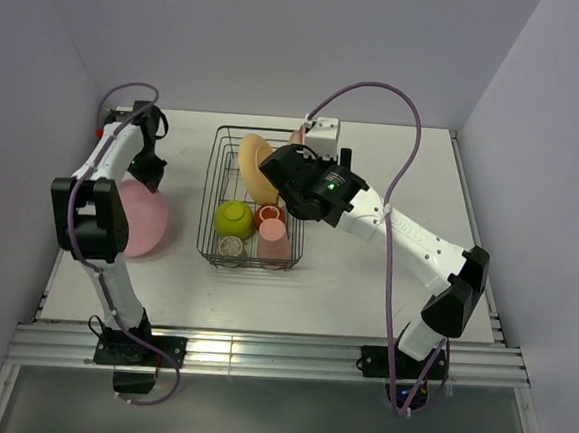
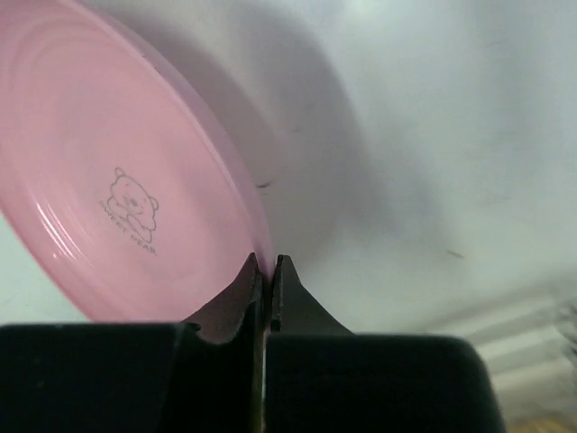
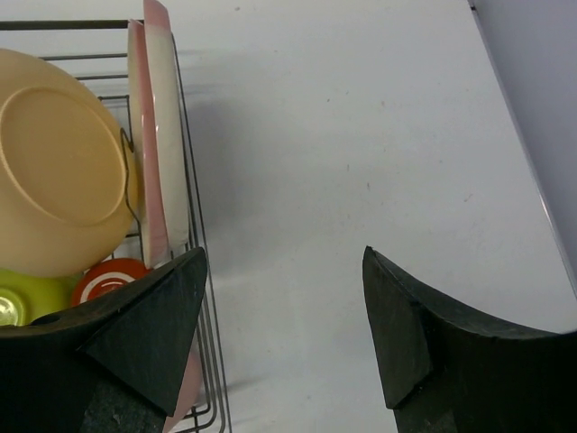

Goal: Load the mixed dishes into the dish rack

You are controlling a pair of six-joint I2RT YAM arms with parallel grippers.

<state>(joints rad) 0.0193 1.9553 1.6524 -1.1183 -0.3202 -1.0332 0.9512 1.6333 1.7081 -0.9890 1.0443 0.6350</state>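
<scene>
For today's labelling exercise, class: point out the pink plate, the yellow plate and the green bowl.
pink plate [image 2: 108, 153], left wrist view, flat middle of its face.
yellow plate [image 3: 63, 158], right wrist view, middle of its underside.
green bowl [image 1: 234, 217], top view, middle of its visible side.

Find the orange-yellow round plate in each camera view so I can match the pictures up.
Top external: the orange-yellow round plate leans on edge in the far half of the dark wire dish rack, centre of the picture.
Left wrist: not in it.
Right wrist: it fills the upper left, inside the rack.
Shared landmark: the lime-green bowl sits right beside the plate in both of those views.
</scene>
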